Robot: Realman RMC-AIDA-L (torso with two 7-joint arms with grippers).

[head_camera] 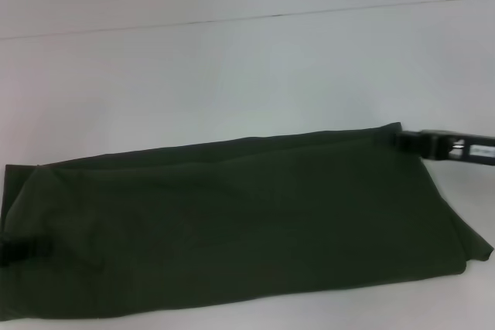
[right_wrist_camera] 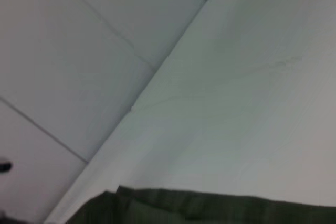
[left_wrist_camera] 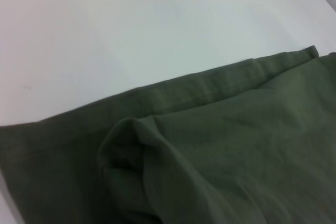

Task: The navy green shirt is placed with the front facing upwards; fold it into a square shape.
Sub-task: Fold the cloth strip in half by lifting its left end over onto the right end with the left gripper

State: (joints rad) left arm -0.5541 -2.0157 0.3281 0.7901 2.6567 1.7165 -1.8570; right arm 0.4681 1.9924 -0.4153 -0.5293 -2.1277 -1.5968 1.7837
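1. Shirt position: the navy green shirt [head_camera: 232, 222] lies on the white surface [head_camera: 232, 75] as a long horizontal band, spanning nearly the full width of the head view, near edge of the surface. Only plain green fabric faces up; no lettering visible. Top edge runs slightly uphill toward the robot's right side. Far-right lower corner hangs out in a loose pointed flap.

2. Right gripper [head_camera: 406, 141]: black, enters from the right side in head view, approx. level w/ the shirt's upper right corner and touching it. Fingers appear closed on that corner of the fabric; the corner sits a little raised at the contact pt. Right wrist view shows the shirt [right_wrist_camera: 199, 208] hem edge only, w/ bare surface [right_wrist_camera: 236, 103] and a wall panel beyond.

3. Left gripper [head_camera: 17, 253]: a small black part shows at the shirt's left end, low in head view, partly covered by fabric. Whether its fingers are wide or narrow: cannot tell. Left wrist view shows no fingers; it shows the shirt [left_wrist_camera: 236, 145] w/ a hemmed edge running diagonally along the bare surface [left_wrist_camera: 131, 24], plus a bunched, raised fold of fabric close to the camera.

4. Fabric condition: mostly flat in the middle, soft creases along the upper layer, wrinkling at the left end.
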